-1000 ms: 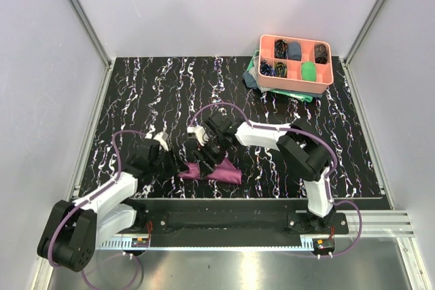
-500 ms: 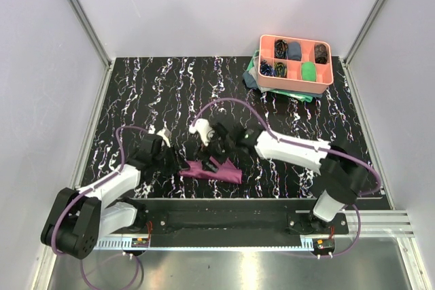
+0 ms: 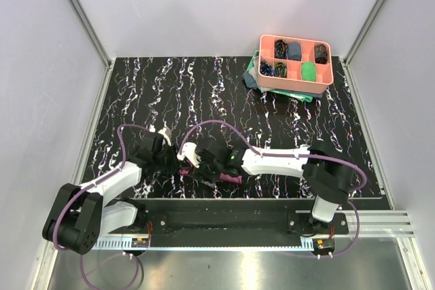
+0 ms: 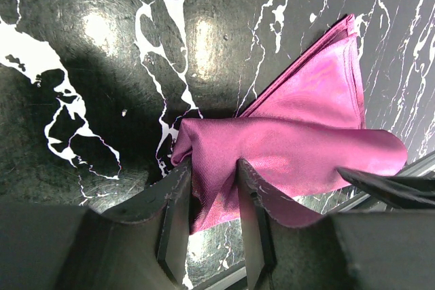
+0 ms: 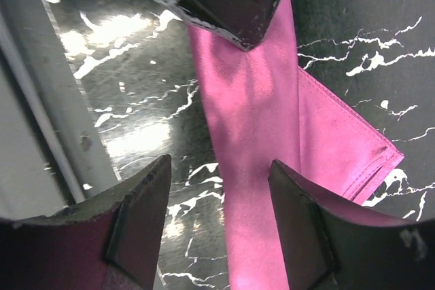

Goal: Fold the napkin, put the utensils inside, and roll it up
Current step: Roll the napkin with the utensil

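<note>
Far right, the pink tray (image 3: 293, 87) holds cloth rolls (image 3: 309, 71); left fingers (image 4: 173, 215) pinch the napkin (image 4: 299, 140), right fingers (image 5: 139, 219) spread apart.

The napkin (image 3: 232, 178) lies on the table (image 3: 136, 93) toward 6 o'clock, close to the near edge. The left gripper (image 3: 174, 161) sits at its 9 o'clock end, and the right gripper (image 3: 198, 168) is above it, reaching in from 3 o'clock. A compartment tray (image 3: 296, 87) stands well apart at 1 o'clock, on a spare cloth (image 3: 253, 76) that juts out at its 9 o'clock side. Cloth rolls (image 3: 308, 70) lie in its compartments.
</note>
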You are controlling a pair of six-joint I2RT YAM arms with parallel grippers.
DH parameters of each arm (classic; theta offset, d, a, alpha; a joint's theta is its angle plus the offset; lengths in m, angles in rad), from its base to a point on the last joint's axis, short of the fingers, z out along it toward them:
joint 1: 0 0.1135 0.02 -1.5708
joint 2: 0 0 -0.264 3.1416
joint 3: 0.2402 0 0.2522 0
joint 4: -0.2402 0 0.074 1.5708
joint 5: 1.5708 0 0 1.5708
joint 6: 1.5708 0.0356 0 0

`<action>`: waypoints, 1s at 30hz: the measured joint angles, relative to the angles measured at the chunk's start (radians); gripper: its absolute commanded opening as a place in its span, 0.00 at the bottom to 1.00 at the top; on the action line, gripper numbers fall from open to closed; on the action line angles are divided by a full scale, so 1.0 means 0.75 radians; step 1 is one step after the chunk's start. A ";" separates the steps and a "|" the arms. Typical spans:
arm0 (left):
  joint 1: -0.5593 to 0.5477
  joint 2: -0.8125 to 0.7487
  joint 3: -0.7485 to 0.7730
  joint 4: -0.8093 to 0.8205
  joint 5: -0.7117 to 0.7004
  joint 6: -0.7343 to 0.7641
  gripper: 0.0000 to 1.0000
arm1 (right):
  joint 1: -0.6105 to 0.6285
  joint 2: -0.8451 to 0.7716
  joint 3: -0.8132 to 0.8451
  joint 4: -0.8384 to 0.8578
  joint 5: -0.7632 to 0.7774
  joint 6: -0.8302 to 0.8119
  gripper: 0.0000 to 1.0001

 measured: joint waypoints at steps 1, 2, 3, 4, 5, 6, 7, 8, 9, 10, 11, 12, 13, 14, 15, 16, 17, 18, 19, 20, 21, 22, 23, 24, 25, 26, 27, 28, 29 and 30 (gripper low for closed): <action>0.000 0.000 0.001 0.000 0.000 0.000 0.36 | -0.001 0.009 0.000 0.002 0.007 -0.003 0.66; 0.000 0.000 0.001 -0.001 -0.001 0.000 0.36 | -0.001 0.018 0.000 0.005 0.012 -0.006 0.65; 0.000 0.000 0.001 -0.001 -0.001 0.001 0.36 | -0.001 0.027 0.000 0.010 0.016 -0.008 0.65; 0.000 0.000 0.003 -0.005 -0.001 0.001 0.37 | 0.000 0.036 0.000 0.014 0.018 -0.010 0.65; -0.001 0.001 0.005 -0.008 -0.001 0.002 0.37 | -0.001 0.045 -0.001 0.018 0.020 -0.011 0.65; -0.001 0.001 0.006 -0.009 -0.001 0.004 0.39 | -0.001 0.051 -0.001 0.021 0.021 -0.013 0.65; 0.000 0.001 0.006 -0.011 -0.001 0.005 0.40 | 0.000 0.057 -0.003 0.026 0.027 -0.014 0.65; 0.000 0.001 0.008 -0.011 -0.001 0.008 0.41 | 0.000 0.062 -0.007 0.032 0.037 -0.015 0.65; -0.001 0.001 0.009 -0.012 -0.001 0.011 0.43 | 0.000 0.066 -0.010 0.036 0.045 -0.015 0.65; -0.001 0.003 0.011 -0.013 -0.001 0.014 0.46 | 0.000 0.072 -0.014 0.046 0.055 -0.015 0.65; -0.001 0.006 0.016 -0.016 -0.001 0.015 0.48 | 0.000 0.081 -0.015 0.052 0.066 -0.015 0.65; 0.000 0.010 0.021 -0.016 0.002 0.018 0.51 | 0.000 0.091 -0.015 0.057 0.076 -0.016 0.65; -0.001 0.011 0.026 -0.017 0.003 0.021 0.55 | 0.000 0.100 -0.015 0.062 0.084 -0.016 0.65; -0.001 0.012 0.030 -0.017 0.004 0.023 0.60 | 0.000 0.110 -0.015 0.068 0.092 -0.016 0.63; -0.001 0.012 0.034 -0.018 0.006 0.024 0.63 | 0.000 0.117 -0.015 0.074 0.099 -0.017 0.62; -0.001 0.012 0.039 -0.018 0.011 0.023 0.65 | 0.000 0.124 -0.015 0.081 0.108 -0.017 0.61; -0.001 0.010 0.044 -0.021 0.011 0.026 0.68 | 0.000 0.128 -0.015 0.086 0.117 -0.017 0.58; -0.001 0.009 0.047 -0.025 0.008 0.030 0.70 | 0.000 0.131 -0.015 0.091 0.124 -0.017 0.56; 0.000 0.007 0.049 -0.035 0.004 0.030 0.72 | -0.001 0.135 -0.015 0.094 0.132 -0.018 0.53; 0.000 0.001 0.051 -0.040 -0.001 0.029 0.74 | -0.001 0.141 -0.014 0.099 0.140 -0.019 0.51; 0.001 -0.008 0.053 -0.047 -0.007 0.031 0.76 | -0.002 0.148 -0.009 0.102 0.152 -0.017 0.45; 0.002 -0.020 0.053 -0.057 -0.017 0.034 0.77 | -0.005 0.154 -0.002 0.102 0.158 -0.017 0.42; 0.003 -0.031 0.053 -0.072 -0.024 0.035 0.78 | -0.008 0.161 0.004 0.102 0.164 -0.017 0.38; 0.008 -0.044 0.053 -0.086 -0.033 0.036 0.80 | -0.013 0.171 0.017 0.102 0.171 -0.015 0.33; 0.012 -0.054 0.053 -0.096 -0.044 0.037 0.80 | -0.017 0.179 0.025 0.103 0.175 -0.016 0.31; 0.021 -0.068 0.053 -0.111 -0.061 0.037 0.81 | -0.021 0.188 0.037 0.102 0.180 -0.015 0.30; 0.030 -0.082 0.052 -0.123 -0.072 0.037 0.83 | -0.026 0.196 0.049 0.102 0.184 -0.014 0.29; 0.038 -0.098 0.051 -0.135 -0.086 0.036 0.84 | -0.033 0.204 0.063 0.101 0.182 -0.013 0.29; 0.046 -0.120 0.050 -0.148 -0.098 0.036 0.85 | -0.038 0.208 0.069 0.099 0.178 -0.012 0.29; 0.054 -0.148 0.047 -0.156 -0.110 0.035 0.86 | -0.042 0.210 0.075 0.091 0.168 -0.010 0.29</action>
